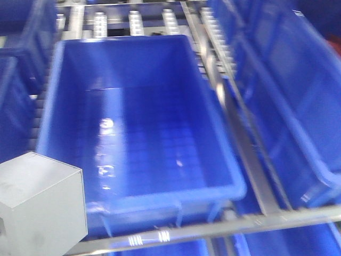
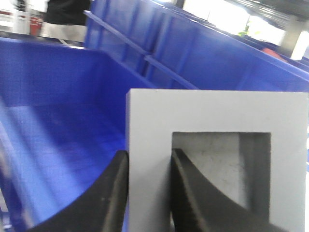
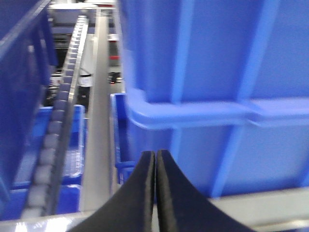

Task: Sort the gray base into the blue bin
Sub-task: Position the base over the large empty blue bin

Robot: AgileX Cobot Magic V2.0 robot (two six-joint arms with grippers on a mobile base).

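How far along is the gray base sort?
Done: pickup. The left pincer clamps one wall of the gray base, one finger in its recess. In hand: the transfer; the front view shows the base at the near-left corner of the blue bin. Left: release inside; the bin looks empty. The right pincer is shut, holding nothing.

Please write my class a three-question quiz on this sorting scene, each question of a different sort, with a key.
1. True or false: the gray base already lies inside the blue bin.
2. Which one grips the base? A) left pincer B) right pincer C) neither
3. Fill in: one side of the left pincer reaches into the base's square ____.
Key: 1 false; 2 A; 3 recess.
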